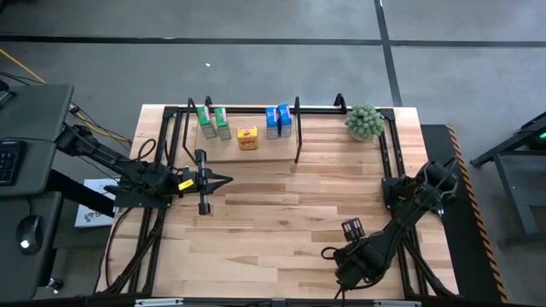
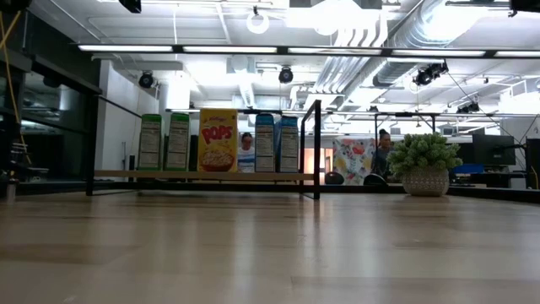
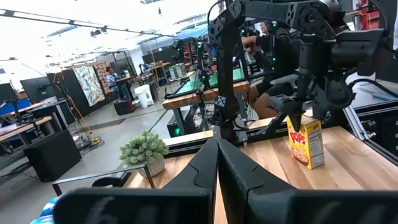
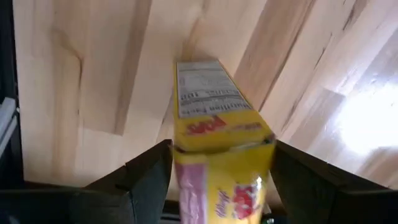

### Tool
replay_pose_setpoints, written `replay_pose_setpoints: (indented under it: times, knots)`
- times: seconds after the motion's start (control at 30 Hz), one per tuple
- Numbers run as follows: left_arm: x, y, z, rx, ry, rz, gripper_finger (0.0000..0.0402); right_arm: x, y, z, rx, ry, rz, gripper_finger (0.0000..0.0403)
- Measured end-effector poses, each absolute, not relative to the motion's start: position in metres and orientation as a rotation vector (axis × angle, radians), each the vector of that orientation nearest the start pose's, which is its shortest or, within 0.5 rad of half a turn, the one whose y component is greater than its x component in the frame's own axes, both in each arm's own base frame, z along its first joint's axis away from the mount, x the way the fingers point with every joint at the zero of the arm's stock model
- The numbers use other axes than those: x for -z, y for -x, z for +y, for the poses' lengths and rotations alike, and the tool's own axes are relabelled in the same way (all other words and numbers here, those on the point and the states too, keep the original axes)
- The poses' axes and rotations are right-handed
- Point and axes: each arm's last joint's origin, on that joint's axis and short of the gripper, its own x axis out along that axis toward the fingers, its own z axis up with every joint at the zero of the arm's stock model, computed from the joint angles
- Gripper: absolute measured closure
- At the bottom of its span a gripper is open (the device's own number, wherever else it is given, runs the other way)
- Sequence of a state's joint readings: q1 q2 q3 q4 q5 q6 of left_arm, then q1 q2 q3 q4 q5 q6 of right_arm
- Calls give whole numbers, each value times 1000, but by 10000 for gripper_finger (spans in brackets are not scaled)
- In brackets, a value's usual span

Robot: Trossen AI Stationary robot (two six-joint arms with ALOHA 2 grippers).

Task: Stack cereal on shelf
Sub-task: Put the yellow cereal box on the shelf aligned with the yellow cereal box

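Note:
The shelf [image 1: 247, 109] [image 2: 202, 176], a low black-tube rack with a wooden board, stands at the table's far edge. On its board stand two green cereal boxes [image 1: 214, 124] [image 2: 164, 142], a yellow one [image 1: 247, 138] [image 2: 218, 140] and two blue ones [image 1: 278, 122] [image 2: 277, 143]. My right gripper [image 4: 217, 155] [image 1: 345, 266], near the table's near right corner, is shut on another yellow cereal box [image 4: 214, 124] [image 3: 306, 142]; in the high view the arm hides that box. My left gripper [image 1: 226, 179] [image 3: 217, 155] is shut on nothing, at the table's left, pointing right. My right gripper pinches the yellow cereal box between its two fingers [image 4: 146, 177], one on each broad face. The fingers come from above, pointing down. The box's free end [image 4: 208, 93] reaches beyond them toward the tabletop. Whether that end [image 3: 313, 163] rests on the table, I cannot tell.
A round fuzzy green plant in a pot [image 1: 364, 123] [image 2: 424, 165] stands at the table's far right, beside the shelf. The pale plank tabletop [image 1: 281, 213] lies bare between the arms. Black frame tubes [image 1: 388, 162] run along both sides of the table. People sit in the room behind.

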State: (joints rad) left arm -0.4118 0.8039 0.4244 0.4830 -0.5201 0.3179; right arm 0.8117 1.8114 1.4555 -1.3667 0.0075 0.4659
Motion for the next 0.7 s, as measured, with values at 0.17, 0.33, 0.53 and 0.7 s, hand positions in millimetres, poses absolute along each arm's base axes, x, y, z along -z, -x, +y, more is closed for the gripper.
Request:
replay_pose_setpoints:
  times: [0.17, 0.33, 0.53, 0.7]
  knots:
    - [-268, -170, -58, -122, -271, -74, 398, -235, -222, 234, -213, 330, 1639, 156]
    - [-268, -170, -57, -162, -273, -67, 398, -234, -223, 235, -223, 318, 1627, 205]
    - [-268, -170, -57, -168, -277, -66, 398, -238, -225, 235, -230, 316, 1622, 262]
    - [-271, -169, -57, -171, -262, -92, 398, -259, -243, 232, -250, 312, 1517, 250]
